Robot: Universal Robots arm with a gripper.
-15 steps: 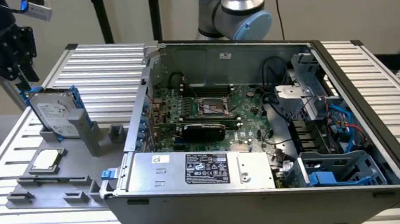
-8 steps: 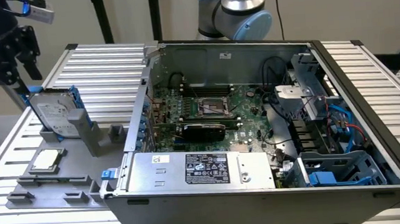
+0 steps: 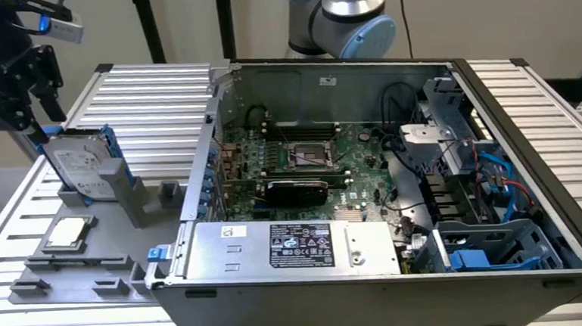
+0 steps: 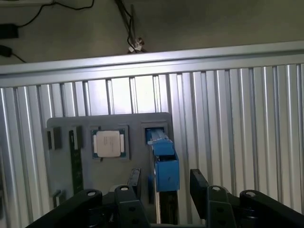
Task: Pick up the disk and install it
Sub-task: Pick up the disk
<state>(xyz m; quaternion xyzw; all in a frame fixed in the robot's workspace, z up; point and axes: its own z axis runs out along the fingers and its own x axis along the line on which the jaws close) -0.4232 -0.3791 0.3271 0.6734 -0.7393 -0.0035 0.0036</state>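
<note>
The disk [image 3: 74, 167] stands upright on its edge in a slot of the grey holder plate [image 3: 85, 260], at the exterior view's left. It is silver-grey with a white label, clipped in a blue frame [image 3: 111, 155]. My black gripper [image 3: 39, 118] hangs just above its top edge. In the wrist view the disk [image 4: 164, 164] shows edge-on with its blue frame. My gripper [image 4: 165, 183] is open, with one of its fingers [image 4: 134, 181] on each side of the disk and apart from it.
A small square silver chip [image 3: 67, 231] lies in the holder plate near the disk. The open computer case [image 3: 375, 203] covers the middle and right, with motherboard [image 3: 301, 158], power supply [image 3: 296, 244] and a blue drive bay [image 3: 493, 249]. Everything rests on a ribbed aluminium table [image 3: 135, 89].
</note>
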